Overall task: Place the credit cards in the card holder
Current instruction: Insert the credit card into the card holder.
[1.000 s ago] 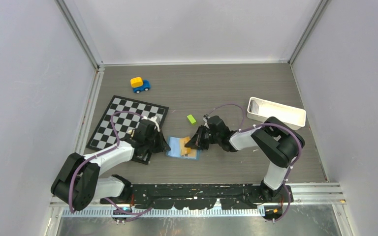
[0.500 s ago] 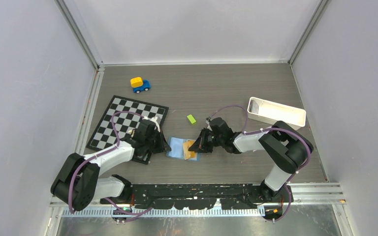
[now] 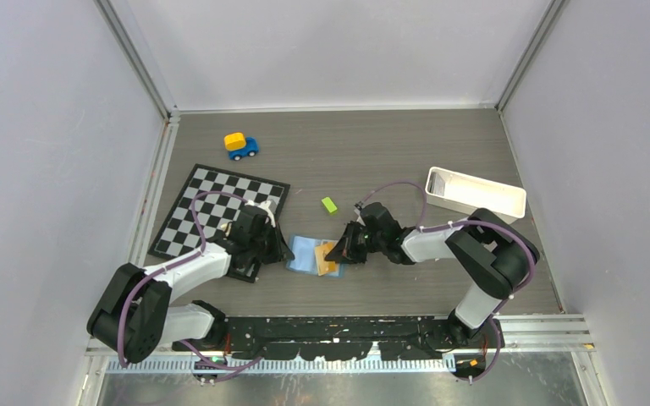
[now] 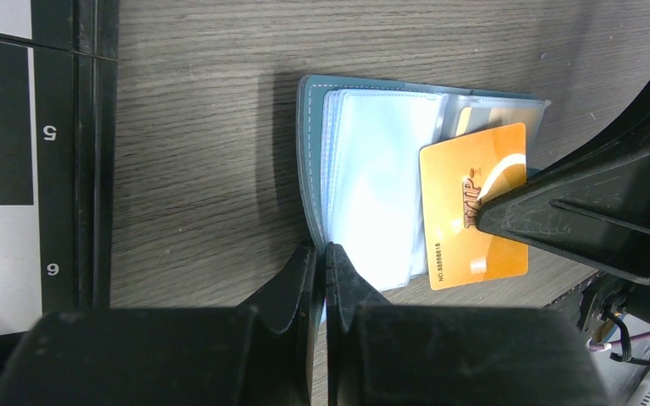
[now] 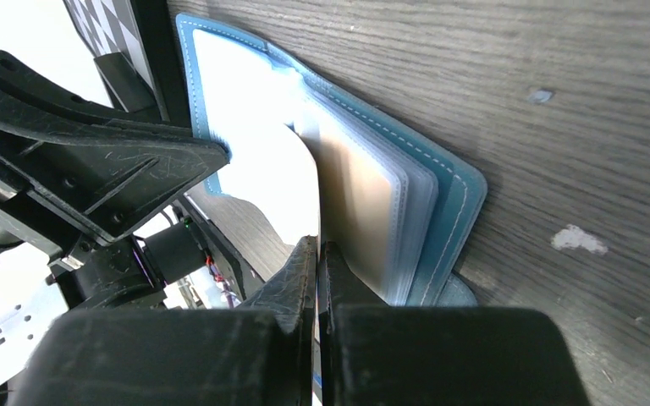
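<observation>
We find the card holder [image 4: 364, 178] open on the table [image 4: 203, 127], beside the chessboard [image 3: 220, 211]. The left gripper [image 4: 322, 254] is pinched on the holder's chessboard-side edge. The right gripper [image 5: 319, 249] clamps the tan-gold card [image 4: 472, 211], which lies on top of the clear sleeves, outside any slot.

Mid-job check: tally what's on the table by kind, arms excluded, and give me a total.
card holder: 1
gold card: 1
chessboard: 1
toy car: 1
green block: 1
white tray: 1
Total: 6
</observation>
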Action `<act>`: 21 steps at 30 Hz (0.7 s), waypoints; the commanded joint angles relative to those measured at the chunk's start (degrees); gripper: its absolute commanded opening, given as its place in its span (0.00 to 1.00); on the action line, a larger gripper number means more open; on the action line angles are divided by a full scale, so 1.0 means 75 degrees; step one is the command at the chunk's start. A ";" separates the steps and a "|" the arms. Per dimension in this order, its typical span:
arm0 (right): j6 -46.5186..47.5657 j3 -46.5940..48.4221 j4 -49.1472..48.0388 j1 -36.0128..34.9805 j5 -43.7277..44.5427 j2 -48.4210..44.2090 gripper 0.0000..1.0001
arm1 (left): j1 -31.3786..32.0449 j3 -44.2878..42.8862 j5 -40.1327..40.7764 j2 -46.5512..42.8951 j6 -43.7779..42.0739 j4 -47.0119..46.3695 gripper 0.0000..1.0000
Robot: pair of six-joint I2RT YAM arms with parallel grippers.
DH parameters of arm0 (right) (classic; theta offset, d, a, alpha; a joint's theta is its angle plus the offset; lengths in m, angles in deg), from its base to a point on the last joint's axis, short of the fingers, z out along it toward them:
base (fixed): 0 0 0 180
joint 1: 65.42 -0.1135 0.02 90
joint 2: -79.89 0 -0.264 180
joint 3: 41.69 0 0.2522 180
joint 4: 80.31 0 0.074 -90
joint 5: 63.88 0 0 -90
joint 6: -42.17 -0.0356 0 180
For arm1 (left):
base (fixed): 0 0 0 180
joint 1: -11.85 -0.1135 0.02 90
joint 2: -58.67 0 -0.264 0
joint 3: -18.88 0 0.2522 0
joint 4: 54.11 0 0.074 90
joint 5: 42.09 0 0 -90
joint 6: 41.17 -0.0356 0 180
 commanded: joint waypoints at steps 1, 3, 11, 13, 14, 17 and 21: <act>0.0233 0.0097 0.0315 -0.0054 0.0392 0.0370 0.00 | -0.0046 0.0078 -0.0005 -0.0072 0.0036 -0.0037 0.00; 0.0252 0.0173 0.0248 -0.0044 0.0454 0.0513 0.00 | -0.0046 0.0077 -0.0020 -0.0074 0.0024 -0.0039 0.00; 0.0216 0.0273 0.0116 -0.0046 0.0825 0.0762 0.00 | -0.0046 0.0077 -0.0046 -0.0086 0.0039 -0.0044 0.00; 0.0185 0.0306 0.0141 -0.0047 0.0878 0.0816 0.00 | -0.0048 0.0081 -0.0038 -0.0086 0.0036 -0.0057 0.00; 0.0175 0.0355 0.0167 -0.0043 0.0872 0.0859 0.02 | -0.0046 0.0077 -0.0046 -0.0086 0.0041 -0.0060 0.00; 0.0175 0.0471 0.0250 -0.0045 0.0824 0.0957 0.14 | -0.0046 0.0077 -0.0067 -0.0075 0.0033 -0.0082 0.00; 0.0198 0.0482 0.0464 -0.0050 0.0874 0.0866 0.27 | -0.0046 0.0078 -0.0072 -0.0080 0.0033 -0.0074 0.00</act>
